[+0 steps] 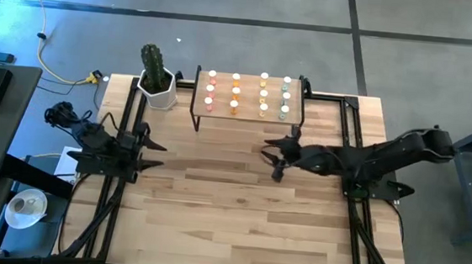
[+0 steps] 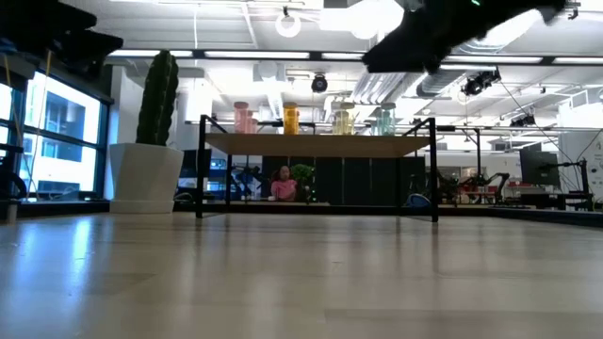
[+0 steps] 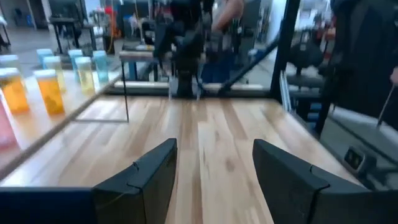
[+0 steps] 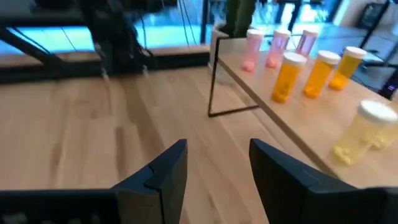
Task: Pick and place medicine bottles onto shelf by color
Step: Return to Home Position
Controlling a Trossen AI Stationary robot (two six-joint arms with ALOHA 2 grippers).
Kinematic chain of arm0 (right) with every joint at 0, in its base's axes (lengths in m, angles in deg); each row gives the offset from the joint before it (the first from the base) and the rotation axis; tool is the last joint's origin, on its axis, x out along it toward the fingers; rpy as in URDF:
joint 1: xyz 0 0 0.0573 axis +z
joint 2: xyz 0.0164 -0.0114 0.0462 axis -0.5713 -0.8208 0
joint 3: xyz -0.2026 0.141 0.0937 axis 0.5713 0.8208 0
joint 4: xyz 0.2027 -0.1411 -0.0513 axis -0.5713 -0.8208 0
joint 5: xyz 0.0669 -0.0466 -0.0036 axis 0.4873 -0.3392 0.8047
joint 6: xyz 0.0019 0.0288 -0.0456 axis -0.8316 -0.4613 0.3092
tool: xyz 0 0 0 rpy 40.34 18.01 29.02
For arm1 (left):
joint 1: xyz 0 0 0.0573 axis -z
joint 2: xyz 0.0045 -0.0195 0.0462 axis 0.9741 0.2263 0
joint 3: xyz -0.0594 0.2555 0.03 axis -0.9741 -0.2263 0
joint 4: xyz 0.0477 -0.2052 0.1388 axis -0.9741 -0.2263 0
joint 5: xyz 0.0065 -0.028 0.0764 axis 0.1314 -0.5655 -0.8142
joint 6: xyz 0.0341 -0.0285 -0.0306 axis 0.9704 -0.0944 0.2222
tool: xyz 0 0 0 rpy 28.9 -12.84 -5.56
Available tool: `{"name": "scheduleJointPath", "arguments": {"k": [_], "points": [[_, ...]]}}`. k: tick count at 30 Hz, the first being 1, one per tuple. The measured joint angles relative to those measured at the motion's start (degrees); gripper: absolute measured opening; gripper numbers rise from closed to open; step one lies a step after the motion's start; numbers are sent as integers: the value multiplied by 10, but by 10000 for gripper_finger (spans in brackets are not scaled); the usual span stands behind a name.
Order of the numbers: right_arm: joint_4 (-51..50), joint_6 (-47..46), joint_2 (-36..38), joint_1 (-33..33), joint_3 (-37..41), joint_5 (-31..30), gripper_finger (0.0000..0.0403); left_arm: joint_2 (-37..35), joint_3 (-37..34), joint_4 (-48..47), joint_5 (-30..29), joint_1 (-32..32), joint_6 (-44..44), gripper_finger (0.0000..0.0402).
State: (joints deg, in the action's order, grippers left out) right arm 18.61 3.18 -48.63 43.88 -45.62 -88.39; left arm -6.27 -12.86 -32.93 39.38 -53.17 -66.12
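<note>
Medicine bottles (image 1: 235,91) on shelf (image 1: 222,97), right gripper (image 1: 273,158) near

The pink bottles (image 1: 211,89), orange bottles (image 1: 235,91), yellow bottles (image 1: 263,93) and pale blue-green bottles (image 1: 285,95) all have white caps; the shelf (image 1: 222,95) is light wood with black legs. The table (image 1: 238,208) is pale wood in streaked planks of tan and cream, framed in black. The cactus (image 1: 151,60) is dark green, its pot (image 1: 161,95) white.
</note>
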Motion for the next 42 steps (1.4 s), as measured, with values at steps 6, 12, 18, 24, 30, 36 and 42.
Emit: {"name": "scheduleJointPath", "arguments": {"k": [6,12,18,24,30,36,42], "points": [[223,-6,95,5,173,14,163,0,-38,6,6,0,-3,200],[392,7,172,5,297,18,163,0,-78,18,5,0,27,200],[467,20,248,5,382,-20,163,0,-75,23,-6,0,76,200],[410,32,348,5,403,-52,163,0,-75,19,-46,0,76,200],[331,74,448,5,403,-86,163,0,-75,19,-48,0,56,200],[136,10,547,5,403,-138,163,0,-75,19,-34,0,12,200],[-16,-100,621,5,404,-144,163,0,-75,19,-34,0,10,200]]}}
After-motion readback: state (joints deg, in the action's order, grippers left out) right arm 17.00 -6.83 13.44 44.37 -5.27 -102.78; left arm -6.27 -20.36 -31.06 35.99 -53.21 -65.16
